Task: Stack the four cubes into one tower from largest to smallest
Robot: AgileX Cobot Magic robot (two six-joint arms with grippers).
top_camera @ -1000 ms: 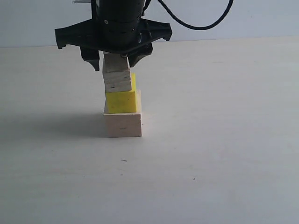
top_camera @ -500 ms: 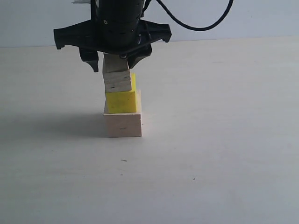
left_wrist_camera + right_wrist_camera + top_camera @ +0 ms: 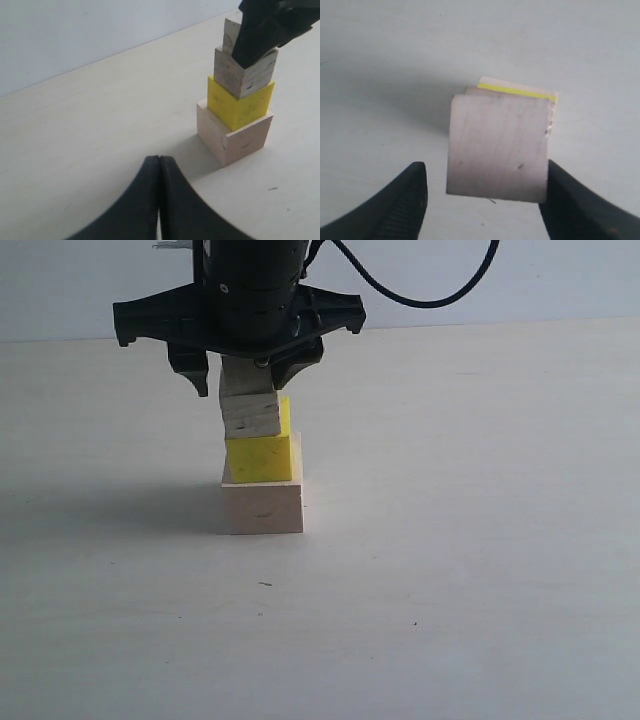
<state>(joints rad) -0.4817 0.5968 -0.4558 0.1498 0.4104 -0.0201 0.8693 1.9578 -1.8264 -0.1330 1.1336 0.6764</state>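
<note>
— What does your right gripper (image 3: 245,375) look like?
— Matte black all over. You have a round barrel above it, a wide flat crossbar, and two stubby wedge fingers (image 3: 196,375). A couple of small bright screws (image 3: 226,285) dot the barrel.
— Any cable?
— One black cable (image 3: 420,300) loops off beside the barrel. Your left gripper (image 3: 159,167) is black too, with curved, tapering fingers. The right one's pads (image 3: 412,200) are finely ribbed.

bare pale wood, matt, with faint grain and dark specks, is shown by the large cube (image 3: 262,508) and the two small cubes (image 3: 245,75). the yellow cube (image 3: 260,458) is matt-painted. the worktop (image 3: 480,540) is smooth and matt. the right claw (image 3: 485,195) is black plastic, ribbed inside.
</note>
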